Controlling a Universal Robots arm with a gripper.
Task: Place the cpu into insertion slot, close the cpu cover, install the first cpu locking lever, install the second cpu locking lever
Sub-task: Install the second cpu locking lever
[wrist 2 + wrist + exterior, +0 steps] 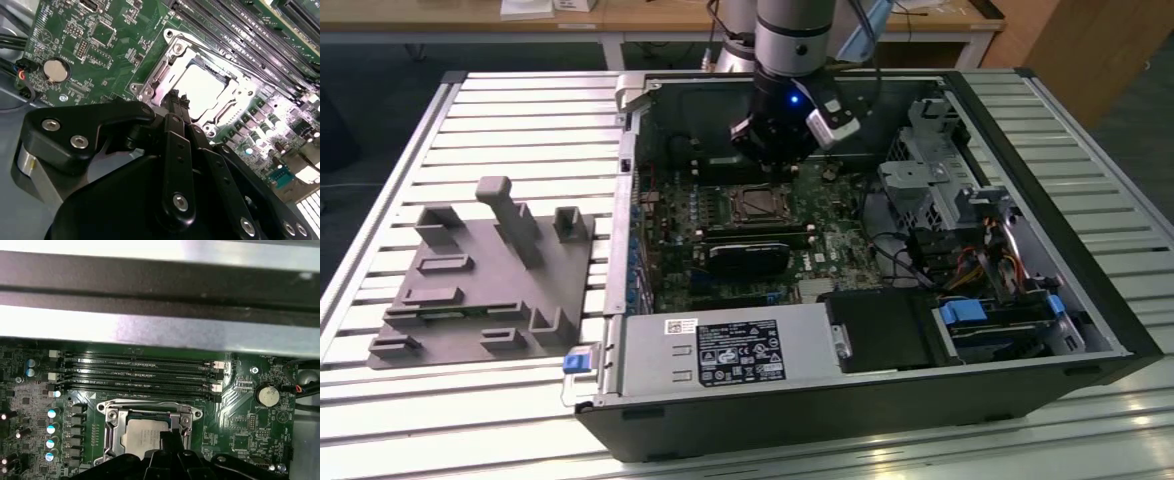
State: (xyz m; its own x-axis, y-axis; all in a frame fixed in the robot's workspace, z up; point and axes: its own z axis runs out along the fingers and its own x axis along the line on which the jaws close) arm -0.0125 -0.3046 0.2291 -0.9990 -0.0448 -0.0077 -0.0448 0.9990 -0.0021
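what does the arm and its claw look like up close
The arm is a silver-grey cylinder with a black wrist section showing a small blue light. The claw is matte black, built of jointed bar links fastened with round silver screws, narrowing to slim dark tips.

I see my open computer case (854, 250) from above and a little way off in the exterior view. Both wrist views look down close over my gripper (177, 100) at the motherboard's processor socket (147, 432).

Grey fixture (480, 275) beside computer case (854, 400).
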